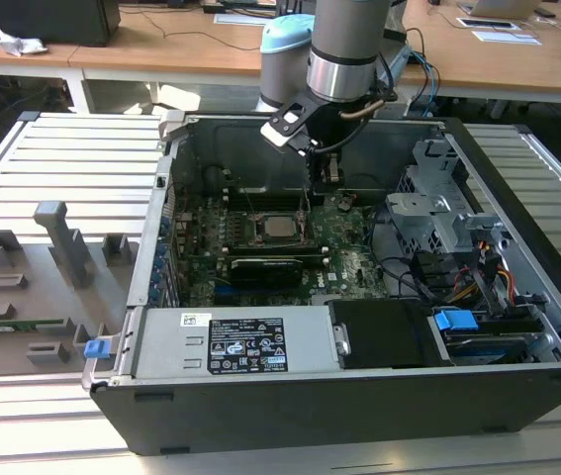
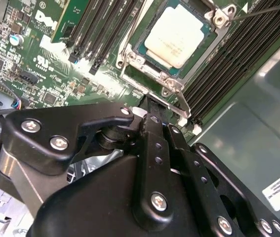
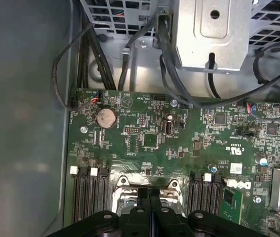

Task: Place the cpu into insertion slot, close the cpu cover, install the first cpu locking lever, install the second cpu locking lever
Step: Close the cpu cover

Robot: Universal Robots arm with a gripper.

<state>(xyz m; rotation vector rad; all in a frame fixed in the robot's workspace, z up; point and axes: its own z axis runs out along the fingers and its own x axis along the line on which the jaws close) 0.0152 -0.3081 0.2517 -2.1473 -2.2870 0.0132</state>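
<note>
The cpu point(image 2: 178, 35) lies flat in the insertion slot point(image 2: 144, 55) on the green board, its silver top showing; in the exterior view the cpu point(image 1: 280, 227) sits mid-board. The cpu cover point(image 2: 130, 63) appears to stand open beside the chip as a metal frame. A thin lever wire point(image 2: 268, 8) slants away from one socket corner. My gripper point(image 2: 152, 104) is shut, with its tips just beside the socket's edge, and I see nothing between its fingers. In the first wrist view the gripper point(image 3: 149, 195) hangs over the socket frame point(image 3: 126, 185). It hovers inside the case point(image 1: 327, 176).
Long black memory slots point(image 2: 105, 29) flank the socket on both sides. A black card point(image 1: 265, 267) lies in front of the socket, with the power supply point(image 1: 240, 341) nearer. A drive cage point(image 1: 438, 213) and cables point(image 3: 105, 54) crowd one side. The case wall point(image 3: 21, 123) is close.
</note>
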